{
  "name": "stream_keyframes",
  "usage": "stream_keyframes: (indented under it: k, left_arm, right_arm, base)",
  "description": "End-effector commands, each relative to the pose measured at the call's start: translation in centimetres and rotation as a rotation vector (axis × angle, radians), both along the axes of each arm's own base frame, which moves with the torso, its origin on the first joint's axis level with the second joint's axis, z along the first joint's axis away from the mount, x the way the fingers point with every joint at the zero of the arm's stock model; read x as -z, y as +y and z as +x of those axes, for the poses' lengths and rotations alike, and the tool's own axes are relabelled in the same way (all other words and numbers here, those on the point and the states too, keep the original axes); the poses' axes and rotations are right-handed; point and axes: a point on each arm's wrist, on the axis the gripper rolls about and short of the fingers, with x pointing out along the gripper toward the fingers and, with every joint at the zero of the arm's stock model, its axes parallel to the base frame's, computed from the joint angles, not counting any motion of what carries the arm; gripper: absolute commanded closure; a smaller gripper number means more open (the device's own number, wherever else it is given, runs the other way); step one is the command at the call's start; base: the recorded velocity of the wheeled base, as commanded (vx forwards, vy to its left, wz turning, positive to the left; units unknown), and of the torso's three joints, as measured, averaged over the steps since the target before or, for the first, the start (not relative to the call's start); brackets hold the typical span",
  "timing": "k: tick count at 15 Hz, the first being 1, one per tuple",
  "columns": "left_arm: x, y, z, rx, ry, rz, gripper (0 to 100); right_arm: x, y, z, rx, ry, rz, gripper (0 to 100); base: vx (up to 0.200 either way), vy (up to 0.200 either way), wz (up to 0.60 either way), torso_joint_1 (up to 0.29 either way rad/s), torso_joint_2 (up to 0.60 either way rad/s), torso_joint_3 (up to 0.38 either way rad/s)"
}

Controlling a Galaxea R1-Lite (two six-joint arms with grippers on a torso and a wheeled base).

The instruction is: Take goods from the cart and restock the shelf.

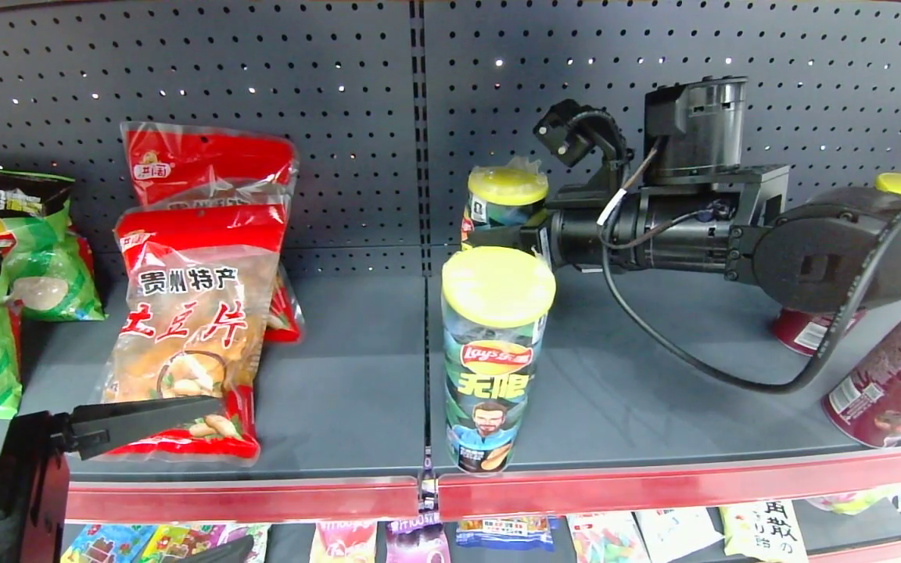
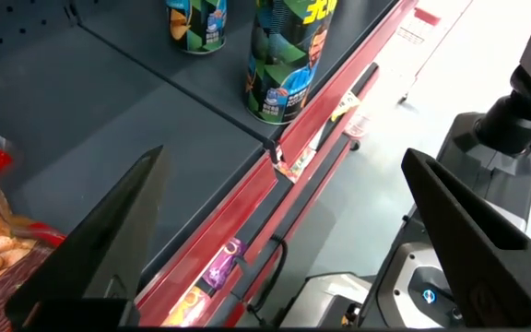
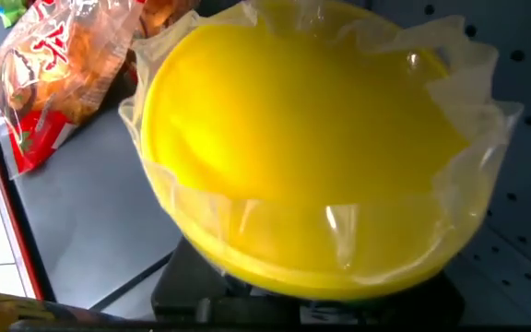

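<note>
Head view: right gripper (image 1: 515,236) comes in from the side, fingers opening at the rear can (image 1: 506,194) below its yellow lid (image 3: 312,148). The can is at the back of the shelf (image 1: 341,391), directly behind the front can (image 1: 495,360).

Judgement: a side grip suits an upright can being lined up in a row.

Left gripper (image 2: 284,161) hangs at the shelf lip near the red bags (image 1: 192,328), fingers spread, nothing between.

Labels: front can has a logo oval, yellow characters and a cartoon bearded figure. Bags have white and red characters. Print not transcribed.

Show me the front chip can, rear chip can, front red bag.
front chip can (image 1: 489,375), head view, label middle.
rear chip can (image 1: 507,186), head view, yellow lid.
front red bag (image 1: 192,313), head view, printed front.
</note>
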Motion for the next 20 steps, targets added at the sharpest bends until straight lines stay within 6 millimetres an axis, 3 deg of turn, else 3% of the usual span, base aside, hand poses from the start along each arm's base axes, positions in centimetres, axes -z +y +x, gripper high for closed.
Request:
stream_keyframes:
  k: [1, 2, 8, 14, 20]
  left_arm:
    - [0.1, -0.1, 0.1, 0.001, 0.006, 0.002, 0]
    - [0.1, -0.1, 0.2, 0.001, 0.007, 0.003, 0]
    - [0.1, -0.1, 0.2, 0.001, 0.01, 0.004, 0]
    - [0.1, -0.8, 1.9, -0.022, 0.042, 0.029, 0]
    - [-0.2, -1.9, 4.5, -0.062, 0.07, 0.066, 0]
  right_arm:
    - [-0.2, 0.0, -0.3, -0.004, -0.001, 0.001, 100]
    - [-0.2, 0.0, -0.7, -0.003, 0.0, -0.003, 0]
    - [-1.0, -0.4, -1.9, 0.024, 0.009, 0.02, 0]
    - [-0.3, -4.2, -6.5, 0.103, 0.043, -0.016, 0]
    - [1.9, -8.5, -12.6, 0.168, 0.077, -0.065, 0]
  base:
    - [0.0, 0.0, 0.0, 0.0, 0.0, 0.0]
    - [0.0, 0.0, 0.0, 0.0, 0.0, 0.0]
    - [0.0, 0.0, 0.0, 0.0, 0.0, 0.0]
    - [0.0, 0.0, 0.0, 0.0, 0.0, 0.0]
    - [0.0, 0.0, 0.0, 0.0, 0.0, 0.0]
